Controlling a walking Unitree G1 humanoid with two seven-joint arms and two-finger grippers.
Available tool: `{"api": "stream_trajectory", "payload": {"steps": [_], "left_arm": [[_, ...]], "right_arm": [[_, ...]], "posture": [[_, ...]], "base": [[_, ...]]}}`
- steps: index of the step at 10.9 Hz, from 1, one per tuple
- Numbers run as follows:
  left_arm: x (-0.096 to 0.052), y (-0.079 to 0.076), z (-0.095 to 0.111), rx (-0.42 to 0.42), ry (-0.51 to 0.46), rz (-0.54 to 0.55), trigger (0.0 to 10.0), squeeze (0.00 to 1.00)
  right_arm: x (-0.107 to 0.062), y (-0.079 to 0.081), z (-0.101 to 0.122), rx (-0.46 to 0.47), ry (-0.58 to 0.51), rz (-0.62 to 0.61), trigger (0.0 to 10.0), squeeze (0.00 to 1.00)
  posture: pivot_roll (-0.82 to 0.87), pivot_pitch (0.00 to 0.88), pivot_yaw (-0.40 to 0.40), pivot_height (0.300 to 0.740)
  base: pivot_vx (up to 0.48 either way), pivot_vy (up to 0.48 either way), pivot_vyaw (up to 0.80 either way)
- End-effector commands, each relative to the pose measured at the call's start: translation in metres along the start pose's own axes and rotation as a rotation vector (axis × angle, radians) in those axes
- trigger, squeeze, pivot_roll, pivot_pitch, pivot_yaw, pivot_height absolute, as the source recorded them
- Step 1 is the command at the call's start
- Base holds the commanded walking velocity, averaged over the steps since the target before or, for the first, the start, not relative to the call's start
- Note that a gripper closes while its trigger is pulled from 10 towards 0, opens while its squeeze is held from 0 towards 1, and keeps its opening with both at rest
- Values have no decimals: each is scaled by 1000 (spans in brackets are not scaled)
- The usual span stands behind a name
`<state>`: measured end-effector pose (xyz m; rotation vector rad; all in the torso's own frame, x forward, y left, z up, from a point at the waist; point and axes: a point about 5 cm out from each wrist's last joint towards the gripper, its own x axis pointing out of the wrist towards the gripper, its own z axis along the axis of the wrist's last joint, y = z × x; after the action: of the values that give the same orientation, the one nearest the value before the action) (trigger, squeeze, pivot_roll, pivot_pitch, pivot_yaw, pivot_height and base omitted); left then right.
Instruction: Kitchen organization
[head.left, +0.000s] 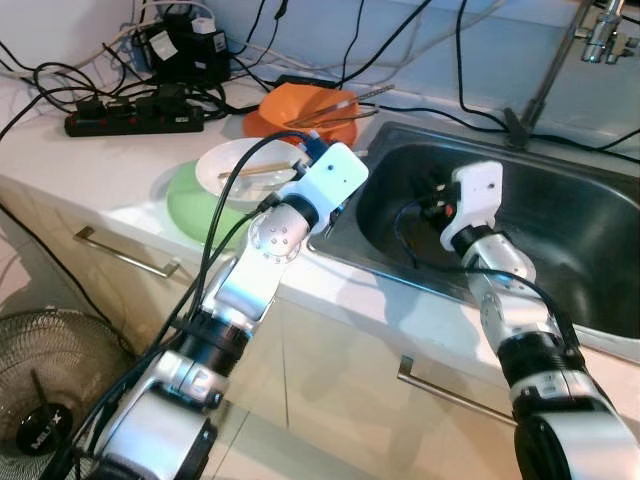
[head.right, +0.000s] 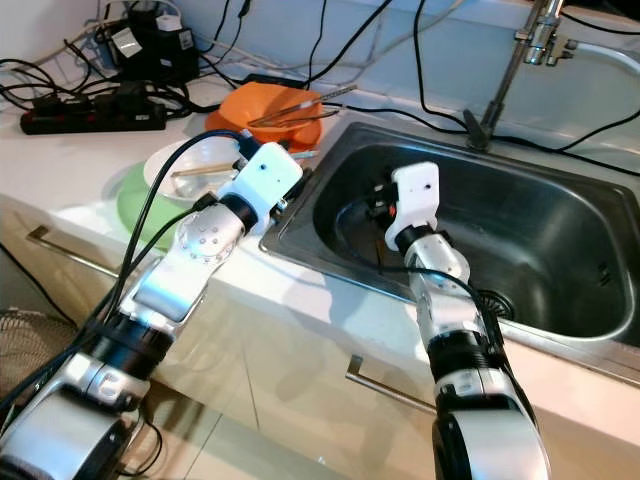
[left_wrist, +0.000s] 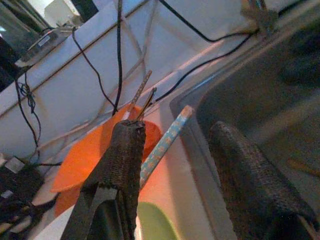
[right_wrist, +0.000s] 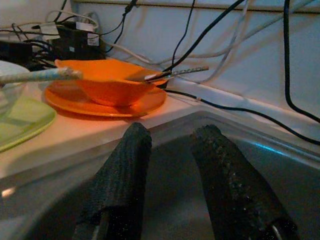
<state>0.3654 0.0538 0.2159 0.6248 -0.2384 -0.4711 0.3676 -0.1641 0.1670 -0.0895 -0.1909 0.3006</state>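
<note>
Left gripper (left_wrist: 175, 150) jaws spread, empty, beside pale blue patterned chopstick (left_wrist: 165, 142) lying across white round bowl (head.left: 235, 165) near steel sink (head.left: 560, 230) edge on surface. Right gripper (right_wrist: 167, 170) jaws spread above sink. Risk: misaligned closing flicks chopstick into sink or tips orange plastic bowl (head.left: 295, 105).

Before us we have a pale countertop (head.left: 120, 175) with a steel sink (head.left: 560, 230) set in at three o'clock, a green plate (head.left: 190, 210) near centre, an orange plate (head.left: 265, 122) at twelve, and a black power strip (head.left: 130, 122) among cables (head.left: 60, 75) at ten.
</note>
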Motion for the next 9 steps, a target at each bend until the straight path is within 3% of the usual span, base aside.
{"api": "stream_trajectory", "payload": {"steps": [1, 5, 7, 9], "left_arm": [[4, 2, 4, 38, -16, 11, 10000, 0], [17, 6, 1, 114, 10, -14, 10000, 0], [24, 3, -3, 145, 26, -41, 10000, 0], [29, 3, 0, 201, 33, -44, 10000, 0]], "right_arm": [[-4, -6, 3, 11, -8, -22, 10000, 0], [-34, -19, -3, 33, 24, -27, 10000, 0], [-42, -13, -2, 59, 29, -16, 10000, 0], [-41, -7, -1, 78, 27, -6, 10000, 0]], "posture": [[142, 7, 0, 740], [138, 10, 9, 740], [131, 11, 16, 740], [131, 9, 20, 740]], "base": [[0, 0, 0], [0, 0, 0], [0, 0, 0], [0, 0, 0]]}}
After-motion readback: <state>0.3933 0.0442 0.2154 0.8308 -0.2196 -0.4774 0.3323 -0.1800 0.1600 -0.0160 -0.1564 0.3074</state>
